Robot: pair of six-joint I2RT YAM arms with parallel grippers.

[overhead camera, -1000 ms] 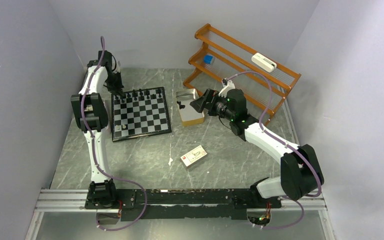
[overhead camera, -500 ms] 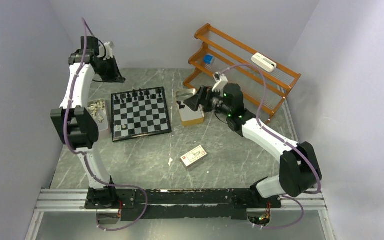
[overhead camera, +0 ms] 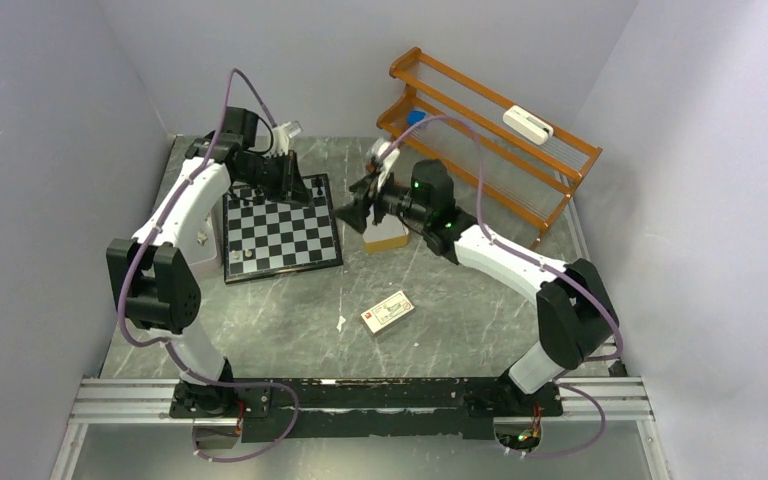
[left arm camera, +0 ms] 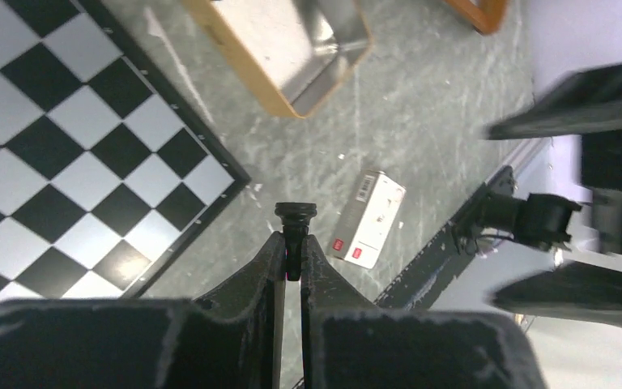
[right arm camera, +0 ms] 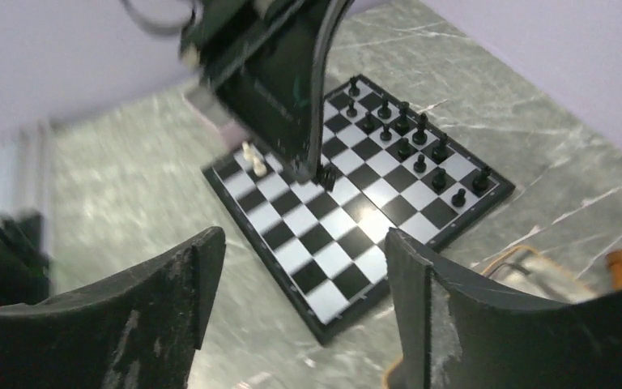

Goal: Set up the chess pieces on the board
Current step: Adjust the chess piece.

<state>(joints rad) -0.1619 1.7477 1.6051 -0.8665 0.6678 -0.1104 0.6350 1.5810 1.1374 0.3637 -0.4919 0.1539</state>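
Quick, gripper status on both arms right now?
Left gripper: closed, pinching a black chess piece.
Right gripper: open, holding nothing.

Left wrist view: the board (left arm camera: pixel 65 154) runs off the left and top edges, and the tan box (left arm camera: pixel 291 49) is cropped at the top. The black piece (left arm camera: pixel 295 212) shows its round end and much of its stem. The rest is hidden between the fingers of the left gripper (left arm camera: pixel 293 247). Right wrist view: the left arm (right arm camera: pixel 267 73) is a blur. From above, the back-row pieces (overhead camera: pixel 317 187) are too small to name.
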